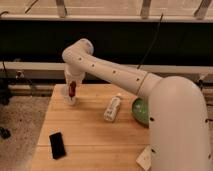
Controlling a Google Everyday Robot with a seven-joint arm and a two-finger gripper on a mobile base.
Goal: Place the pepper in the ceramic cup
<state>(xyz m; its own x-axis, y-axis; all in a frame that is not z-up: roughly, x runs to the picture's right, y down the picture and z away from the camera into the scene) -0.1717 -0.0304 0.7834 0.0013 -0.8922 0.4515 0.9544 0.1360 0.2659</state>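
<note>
My gripper is at the back left of the wooden table, at the end of the white arm that reaches in from the right. It is shut on the pepper, a slim dark red piece hanging upright between the fingers. The ceramic cup, small and white, stands directly under the gripper. The cup's left side and lower part show, and the pepper's lower end is still above its rim.
A white bottle with a label lies on its side mid-table. A green bowl sits at the right, partly behind the arm. A black phone lies front left. A small white object is front right.
</note>
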